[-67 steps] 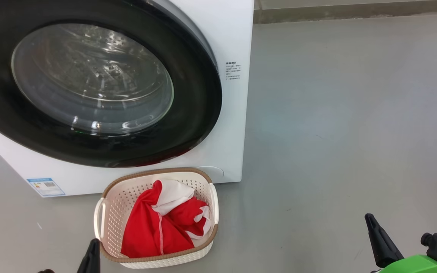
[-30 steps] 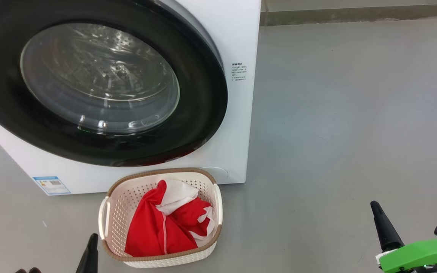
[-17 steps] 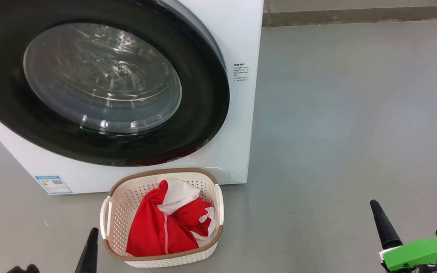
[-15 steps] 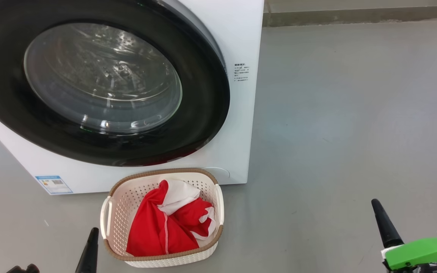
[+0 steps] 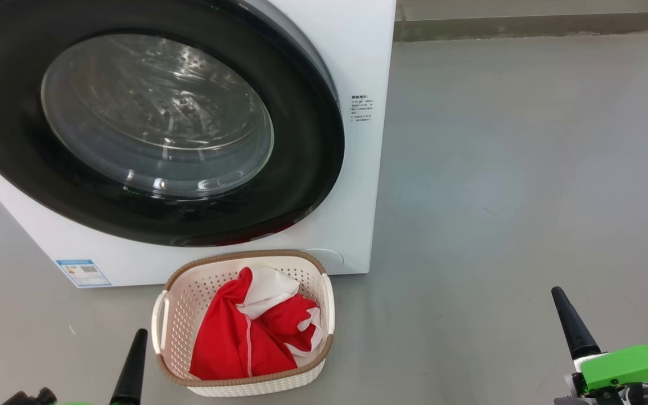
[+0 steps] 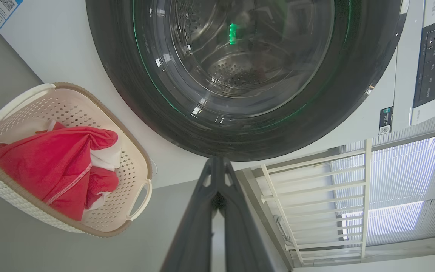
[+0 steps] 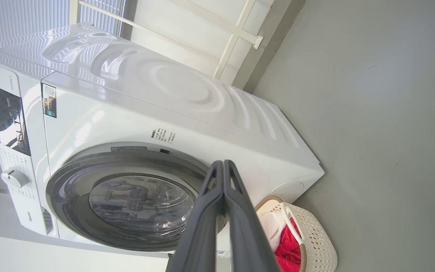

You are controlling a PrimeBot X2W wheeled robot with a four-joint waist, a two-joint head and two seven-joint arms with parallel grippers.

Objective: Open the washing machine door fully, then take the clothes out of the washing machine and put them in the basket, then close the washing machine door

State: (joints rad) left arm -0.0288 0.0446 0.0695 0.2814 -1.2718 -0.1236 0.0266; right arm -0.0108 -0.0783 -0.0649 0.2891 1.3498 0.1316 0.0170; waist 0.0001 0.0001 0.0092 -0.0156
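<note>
Both tips-together and empty: left gripper (image 6: 217, 161), right gripper (image 7: 223, 163). Door (image 5: 301, 169) shut, clothes (image 5: 234, 343) in basket (image 5: 186, 295). Washer (image 5: 369, 56): blue label (image 5: 83, 272) lower left, black print (image 5: 361, 108) upper middle, both unreadable.

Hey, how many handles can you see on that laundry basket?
2: the left handle and the right handle, one on each side of the basket in the head view. None seems hidden.

Smooth grey floor (image 5: 526, 169), white railing (image 6: 366, 196), slatted blinds (image 6: 406, 170)

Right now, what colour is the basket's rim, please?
Brown; basket rim shows best in left wrist view.
</note>
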